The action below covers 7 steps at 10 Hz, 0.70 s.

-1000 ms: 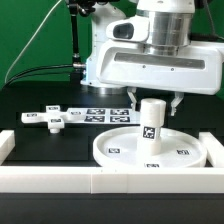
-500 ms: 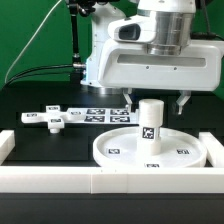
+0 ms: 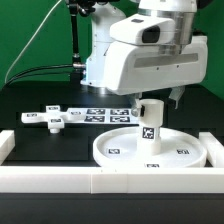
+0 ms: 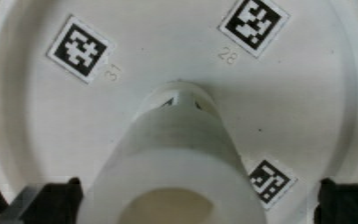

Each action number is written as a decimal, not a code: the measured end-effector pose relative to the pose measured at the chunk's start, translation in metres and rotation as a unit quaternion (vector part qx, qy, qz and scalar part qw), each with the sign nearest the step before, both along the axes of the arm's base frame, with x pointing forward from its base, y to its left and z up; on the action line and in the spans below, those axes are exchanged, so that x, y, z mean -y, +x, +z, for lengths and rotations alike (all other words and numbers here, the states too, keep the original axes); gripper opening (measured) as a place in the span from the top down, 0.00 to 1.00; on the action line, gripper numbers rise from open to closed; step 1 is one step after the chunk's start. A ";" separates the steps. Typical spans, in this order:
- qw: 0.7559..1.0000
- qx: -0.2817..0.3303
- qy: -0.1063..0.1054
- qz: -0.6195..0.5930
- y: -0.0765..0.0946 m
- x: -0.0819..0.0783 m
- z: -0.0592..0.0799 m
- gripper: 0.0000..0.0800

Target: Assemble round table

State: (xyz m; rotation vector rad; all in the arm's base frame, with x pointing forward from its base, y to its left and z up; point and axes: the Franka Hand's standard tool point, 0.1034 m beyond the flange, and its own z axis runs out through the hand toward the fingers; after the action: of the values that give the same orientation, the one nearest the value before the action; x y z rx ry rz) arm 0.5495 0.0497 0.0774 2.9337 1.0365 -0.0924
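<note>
leg (image 3: 150, 121) — upright on disc (image 3: 113, 149)

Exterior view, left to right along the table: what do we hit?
cross-shaped piece → marker board → cylinder leg. The disc under the leg is left out because it overlaps the board's span.

White disc (image 3: 118, 150) lies flat, tags up. Short cyl. leg (image 3: 150, 121) stands upright at disc centre, tag on side. Cross piece (image 3: 55, 118) lies flat, well apart, toward the exterior view's left.
</note>
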 end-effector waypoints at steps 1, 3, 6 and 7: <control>0.997 -0.004 0.000 0.072 0.002 -0.003 0.002 0.19; 0.991 -0.007 0.003 0.136 0.002 -0.003 0.002 0.19; 0.973 -0.012 0.007 0.230 0.002 0.003 0.001 0.19; 0.966 -0.014 0.009 0.259 0.002 0.006 0.001 0.19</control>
State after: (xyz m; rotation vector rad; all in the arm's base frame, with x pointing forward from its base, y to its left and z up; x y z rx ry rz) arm 0.5515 0.0440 0.0783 2.5728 1.7697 -0.1087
